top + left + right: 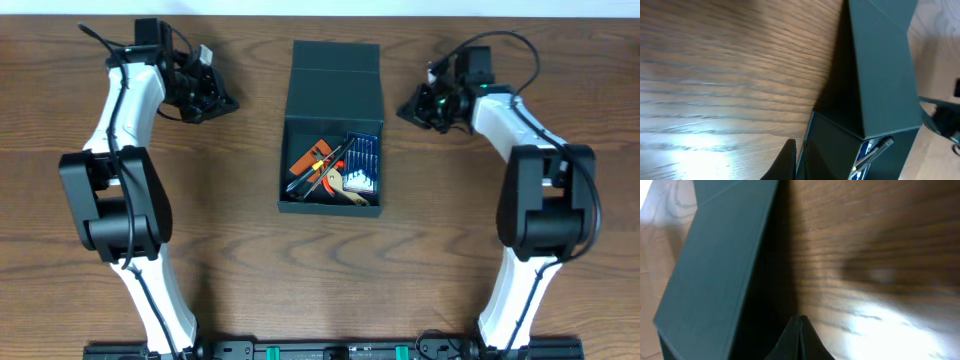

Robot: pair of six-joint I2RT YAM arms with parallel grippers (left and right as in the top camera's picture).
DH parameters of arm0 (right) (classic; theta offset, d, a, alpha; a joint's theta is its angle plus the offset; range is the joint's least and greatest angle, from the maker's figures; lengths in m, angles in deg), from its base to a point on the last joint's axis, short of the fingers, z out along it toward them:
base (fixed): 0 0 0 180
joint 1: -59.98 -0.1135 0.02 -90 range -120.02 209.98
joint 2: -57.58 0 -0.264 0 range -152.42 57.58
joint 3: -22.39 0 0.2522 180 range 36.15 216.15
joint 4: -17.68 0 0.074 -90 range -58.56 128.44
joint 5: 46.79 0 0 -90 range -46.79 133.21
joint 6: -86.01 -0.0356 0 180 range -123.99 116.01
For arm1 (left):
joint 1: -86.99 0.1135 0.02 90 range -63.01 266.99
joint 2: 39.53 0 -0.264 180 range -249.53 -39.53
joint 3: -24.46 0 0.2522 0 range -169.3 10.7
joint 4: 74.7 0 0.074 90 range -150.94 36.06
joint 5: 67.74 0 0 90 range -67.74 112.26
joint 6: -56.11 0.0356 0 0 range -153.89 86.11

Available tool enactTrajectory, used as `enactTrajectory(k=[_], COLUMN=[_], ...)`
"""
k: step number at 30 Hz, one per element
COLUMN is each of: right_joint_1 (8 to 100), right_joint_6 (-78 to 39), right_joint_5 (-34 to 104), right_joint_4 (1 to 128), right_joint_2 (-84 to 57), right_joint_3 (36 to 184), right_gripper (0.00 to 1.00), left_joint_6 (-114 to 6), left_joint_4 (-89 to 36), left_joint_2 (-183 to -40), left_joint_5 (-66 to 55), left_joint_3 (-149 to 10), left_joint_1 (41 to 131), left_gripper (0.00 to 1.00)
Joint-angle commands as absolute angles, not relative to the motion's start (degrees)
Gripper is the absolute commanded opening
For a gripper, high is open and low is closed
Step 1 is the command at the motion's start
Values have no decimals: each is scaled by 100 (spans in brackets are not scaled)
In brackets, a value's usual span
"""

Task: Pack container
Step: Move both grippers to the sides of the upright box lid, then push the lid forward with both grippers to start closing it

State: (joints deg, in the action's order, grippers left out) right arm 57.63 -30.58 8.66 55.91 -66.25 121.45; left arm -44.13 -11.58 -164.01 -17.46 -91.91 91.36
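Container sits open on the tabletop, lid flipped back so the tools inside are reachable. Right fingers are pinched together and empty. Left fingers, can't tell.

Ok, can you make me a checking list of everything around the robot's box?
Surface: brown wood-grain table, with shiny glare spots.
Job's things: container open, lid flapped back, hand tools piled inside.
Clutter: nothing seen.
Grippers: left gripper beside the container, holding nothing, jaws unclear; right gripper shut, empty, on the other side.
Cables: black cables loop behind each gripper.
Surroundings: pale strip past the table's far edge; dark rail along the near edge.
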Motion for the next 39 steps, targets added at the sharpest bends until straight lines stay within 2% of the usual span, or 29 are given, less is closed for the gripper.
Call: enactTrajectory(k=[1, 6, 14, 39], right_joint_1=[5588, 5538, 5538, 5357], right_joint_6=[-3447, -3484, -3484, -3679], right_joint_5=[576, 565, 563, 388], right_joint_4=[5397, 5305, 5152, 4689], right_joint_2=[-6848, -6920, -6920, -7184], right_joint_3=[12099, 12099, 12099, 12099], right_gripper=[1, 1, 1, 1], left_joint_6=[-4232, -4234, -4236, -4256], left_joint_4=[-1230, -1376, -1700, -2141], left_joint_2=[-16482, -16585, -17160, -17339], left_joint_5=[-1827, -1871, -2835, -3150], left_joint_3=[-9156, -9156, -9156, -9158], left_joint_1=[9024, 9024, 9011, 8663], left_gripper=[6, 6, 6, 6])
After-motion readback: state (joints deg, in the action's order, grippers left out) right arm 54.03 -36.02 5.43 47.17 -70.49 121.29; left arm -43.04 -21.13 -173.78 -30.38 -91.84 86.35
